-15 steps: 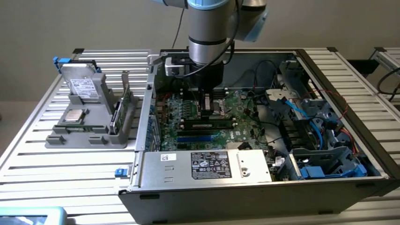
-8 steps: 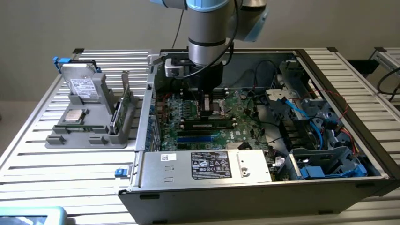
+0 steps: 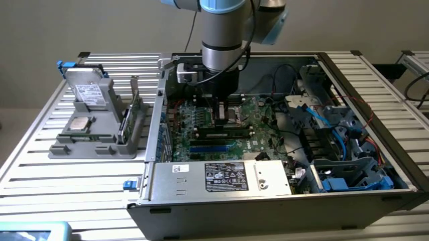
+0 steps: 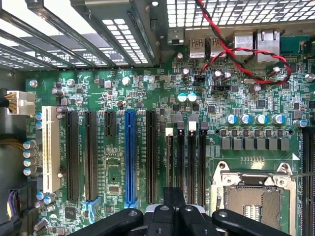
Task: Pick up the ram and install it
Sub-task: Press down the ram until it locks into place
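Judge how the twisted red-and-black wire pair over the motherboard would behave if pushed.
Probably floppy: the wire pair hangs in a loose loop over the motherboard. Likely light, thin as it is. It may snag on nearby capacitors.

A plain beige wall (image 3: pixel 100 25) is seen behind a worktop (image 3: pixel 40 170) made of silver slatted rails, evenly lit. A second slatted frame (image 3: pixel 419 63) is seen at the exterior view's right.

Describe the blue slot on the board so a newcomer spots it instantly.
Look inside the open computer case at the green motherboard. In its row of long parallel slots, the blue slot is the only bright one: beside it are black slots, and a white slot ends the row.
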`<state>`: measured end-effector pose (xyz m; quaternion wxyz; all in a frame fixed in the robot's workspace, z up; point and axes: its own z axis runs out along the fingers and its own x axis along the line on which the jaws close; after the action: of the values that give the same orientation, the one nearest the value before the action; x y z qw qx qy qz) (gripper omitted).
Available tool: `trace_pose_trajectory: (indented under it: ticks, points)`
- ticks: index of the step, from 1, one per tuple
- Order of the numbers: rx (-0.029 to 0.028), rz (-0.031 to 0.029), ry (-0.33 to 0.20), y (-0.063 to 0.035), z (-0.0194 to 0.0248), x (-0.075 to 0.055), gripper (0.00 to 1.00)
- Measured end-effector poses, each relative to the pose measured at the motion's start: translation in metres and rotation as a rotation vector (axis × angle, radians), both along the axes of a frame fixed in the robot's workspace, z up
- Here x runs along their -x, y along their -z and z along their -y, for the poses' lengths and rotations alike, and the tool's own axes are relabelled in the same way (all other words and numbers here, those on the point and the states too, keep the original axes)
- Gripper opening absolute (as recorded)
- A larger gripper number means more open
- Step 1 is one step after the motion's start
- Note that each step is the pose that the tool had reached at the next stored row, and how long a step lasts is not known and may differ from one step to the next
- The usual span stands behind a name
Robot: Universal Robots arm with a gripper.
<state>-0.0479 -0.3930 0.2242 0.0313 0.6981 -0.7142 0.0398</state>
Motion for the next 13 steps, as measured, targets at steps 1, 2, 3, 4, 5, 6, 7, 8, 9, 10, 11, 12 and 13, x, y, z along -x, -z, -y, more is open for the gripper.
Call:
trace_pose_trajectory:
  ticks: [1, 2, 3, 4, 5, 6, 7, 8, 9, 10, 11, 12, 13]
  points:
    - [0.0003, 0.0, 0.0, 0.0001, 0.0, 0.0, 0.11]
    - [0.0005, 0.0001, 0.0, 0.0001, -0.0001, 0.0, 0.11]
    - [0.0006, 0.0002, 0.0, 0.0, -0.0001, 0.0, 0.11]
    - [0.0005, 0.0005, 0.0, -0.0005, -0.0002, 0.0, 0.11]
    - [0.0001, 0.0013, 0.0, -0.0012, -0.0003, 0.0, 0.11]
    - [0.0007, 0.0011, 0.0, -0.0029, -0.0003, 0.0, 0.11]
    - [0.0024, 0.0003, 0.0, -0.0057, -0.0002, 0.0, 0.11]
    - [0.0026, 0.0002, 0.0, -0.0079, -0.0002, -0.001, 0.11]
    - [0.0031, 0.0003, 0.0, -0.0097, -0.0001, -0.002, 0.11]
    - [0.0036, 0.0003, 0.0, -0.011, -0.0001, -0.004, 0.11]
    - [0.0037, 0.0003, 0.0, -0.0118, -0.0002, -0.006, 0.11]
    - [0.0038, 0.0003, 0.0, -0.0123, -0.0002, -0.008, 0.11]
    - [0.0041, 0.0003, 0.0, -0.0126, -0.0002, -0.009, 0.11]
